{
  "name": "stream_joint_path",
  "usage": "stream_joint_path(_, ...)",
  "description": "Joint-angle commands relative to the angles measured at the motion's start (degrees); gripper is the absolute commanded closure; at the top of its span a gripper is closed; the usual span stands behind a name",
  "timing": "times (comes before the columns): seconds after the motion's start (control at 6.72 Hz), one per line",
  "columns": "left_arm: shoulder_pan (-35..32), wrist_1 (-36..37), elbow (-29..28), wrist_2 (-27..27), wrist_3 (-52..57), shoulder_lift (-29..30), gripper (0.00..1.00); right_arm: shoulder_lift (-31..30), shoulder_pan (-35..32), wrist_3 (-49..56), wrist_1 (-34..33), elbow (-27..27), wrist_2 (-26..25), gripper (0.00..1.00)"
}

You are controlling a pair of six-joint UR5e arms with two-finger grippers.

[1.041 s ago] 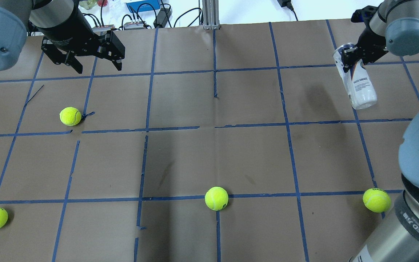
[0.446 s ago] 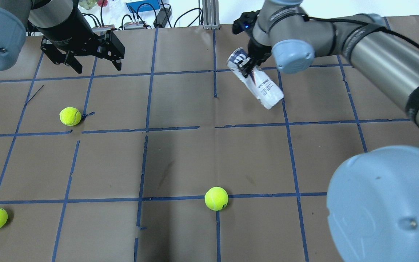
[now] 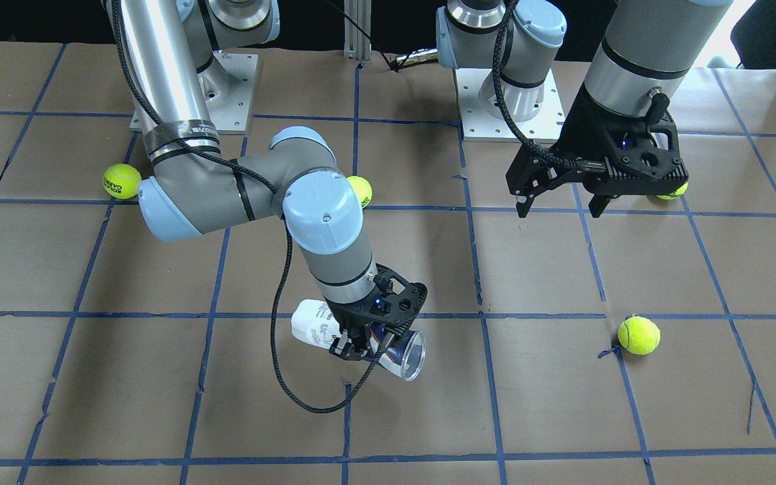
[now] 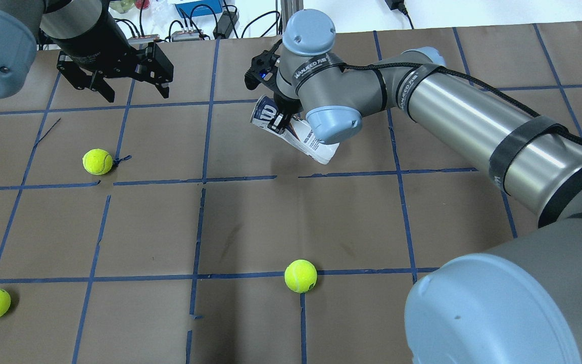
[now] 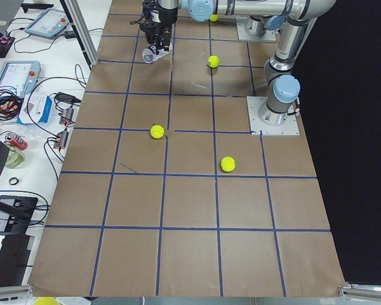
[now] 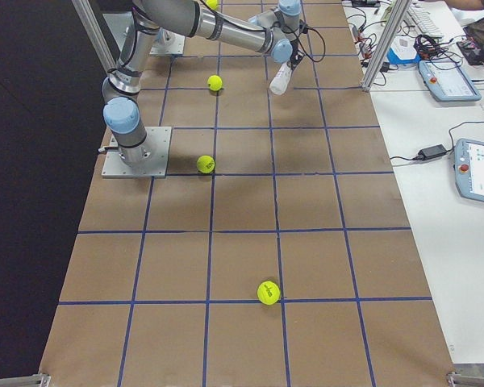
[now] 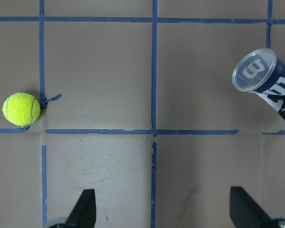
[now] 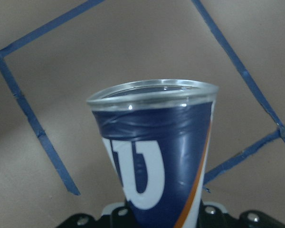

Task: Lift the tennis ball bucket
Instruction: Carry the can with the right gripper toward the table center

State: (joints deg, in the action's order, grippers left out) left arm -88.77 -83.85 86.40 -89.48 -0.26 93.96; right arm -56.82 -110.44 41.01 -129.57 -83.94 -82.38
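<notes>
Brown paper taped into a blue grid covers the table (image 4: pixel 250 222); cables (image 4: pixel 230 20) crowd a white bench beyond its far edge. We pinch the tennis ball bucket (image 4: pixel 305 143) in our right gripper (image 4: pixel 278 121), tilted above the paper near that edge's middle. Our left gripper (image 4: pixel 137 93) hangs spread toward the far left corner. Tennis balls (image 4: pixel 300 276) lie scattered.

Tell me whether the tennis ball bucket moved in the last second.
Yes. The tennis ball bucket went leftward in the overhead view, crossing the vertical tape line right of centre.
</notes>
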Motion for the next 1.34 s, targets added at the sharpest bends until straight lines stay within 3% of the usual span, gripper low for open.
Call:
stream_joint_path(0.0, 0.0, 0.0, 0.0, 0.0, 0.0, 0.0, 0.0, 0.9, -3.0, 9.6, -2.1, -0.3, -1.1, 0.6)
stream_joint_path(0.3, 0.0, 0.1, 0.0, -0.1, 0.1, 0.1, 0.0, 1.7, -5.5, 17.7, -2.7, -0.4, -2.8, 0.57)
stream_joint_path(0.6, 0.0, -0.1, 0.0, -2.8, 0.0, 0.1, 0.0, 2.3, -5.7, 19.0, -2.8, -1.8, -3.0, 0.53)
stream_joint_path(0.74, 0.1, 0.0, 0.0, -2.8, 0.1, 0.1, 0.0, 2.2, -5.7, 18.9, -2.6, -2.0, -3.7, 0.19)
stream_joint_path(0.89, 0.1, 0.0, 0.0, -2.8, 0.1, 0.3, 0.0, 2.4, -5.7, 18.9, -2.5, -2.6, -3.7, 0.0)
stream_joint_path(1.19, 0.1, -0.1, 0.0, -2.8, 0.1, 0.7, 0.0, 2.0, -5.7, 18.8, -2.4, -2.9, -3.8, 0.0)
